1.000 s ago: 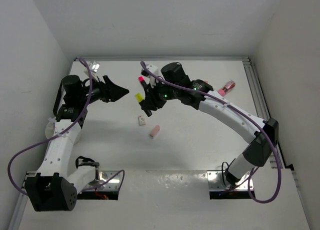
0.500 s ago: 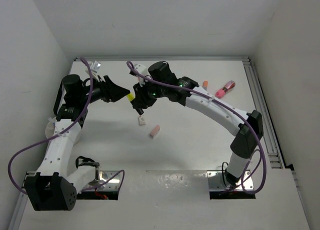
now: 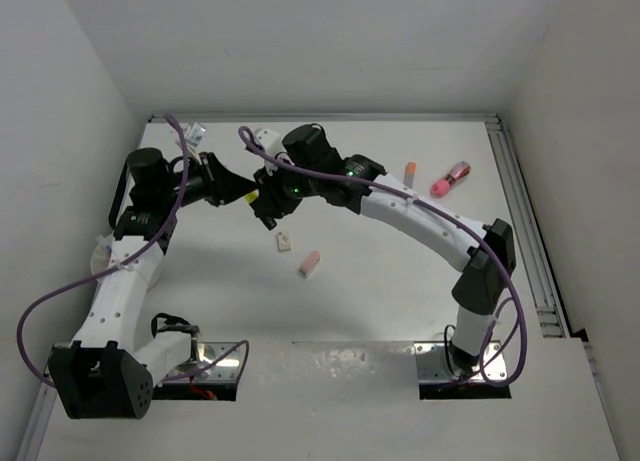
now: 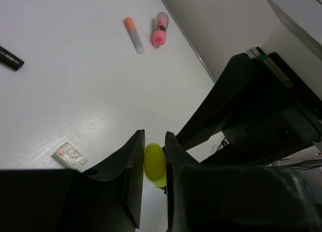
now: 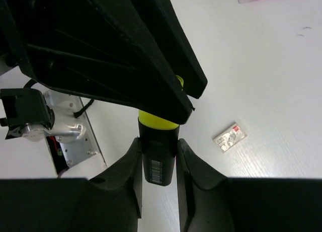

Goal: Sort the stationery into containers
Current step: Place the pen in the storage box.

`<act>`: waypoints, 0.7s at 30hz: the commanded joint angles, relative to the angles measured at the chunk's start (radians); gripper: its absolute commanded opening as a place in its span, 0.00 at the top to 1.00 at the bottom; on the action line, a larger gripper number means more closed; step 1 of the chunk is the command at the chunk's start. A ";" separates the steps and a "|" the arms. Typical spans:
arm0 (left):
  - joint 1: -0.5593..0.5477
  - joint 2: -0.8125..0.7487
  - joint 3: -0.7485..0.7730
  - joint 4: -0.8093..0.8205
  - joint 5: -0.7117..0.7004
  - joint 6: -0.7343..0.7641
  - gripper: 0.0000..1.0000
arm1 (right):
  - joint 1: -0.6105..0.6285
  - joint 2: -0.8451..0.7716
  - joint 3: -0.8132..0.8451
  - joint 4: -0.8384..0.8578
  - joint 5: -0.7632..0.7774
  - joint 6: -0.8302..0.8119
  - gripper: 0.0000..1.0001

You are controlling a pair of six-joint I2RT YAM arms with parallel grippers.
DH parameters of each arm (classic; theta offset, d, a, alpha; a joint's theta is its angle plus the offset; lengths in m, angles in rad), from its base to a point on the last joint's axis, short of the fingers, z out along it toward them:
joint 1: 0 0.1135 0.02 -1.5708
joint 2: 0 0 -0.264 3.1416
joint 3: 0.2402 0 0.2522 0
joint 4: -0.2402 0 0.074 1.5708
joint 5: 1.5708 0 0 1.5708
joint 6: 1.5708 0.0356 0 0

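Highlighter [image 4: 154,166] with the yellow cap hangs above the table [image 3: 380,291], gripped at both ends. A second ago my left gripper [image 4: 154,143] waited with its jaws wide while my right arm carried the highlighter across. Now the left fingers have pinched in snug against the yellow cap. My right gripper [image 5: 158,145] still clamps the black barrel, jaws narrow around it. So the hand-over is half made, I judge: the right must let go before the left can carry it off for sorting. Below lie a whitish eraser [image 3: 285,242] and a pink eraser [image 3: 310,263]. Far right, an orange-capped marker [image 3: 409,171] and a pink highlighter [image 3: 450,179] wait unsorted.
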 commanded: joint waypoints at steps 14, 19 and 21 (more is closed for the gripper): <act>0.062 0.138 0.423 -0.613 -0.968 0.621 1.00 | -0.357 -0.088 0.093 -0.090 -0.181 0.022 0.35; 0.127 0.066 0.281 -0.552 -1.024 0.816 1.00 | -0.454 -0.151 0.035 -0.106 -0.203 0.016 0.35; 0.138 -0.003 0.213 -0.500 -0.981 0.871 1.00 | -0.466 -0.165 0.024 -0.115 -0.209 0.011 0.36</act>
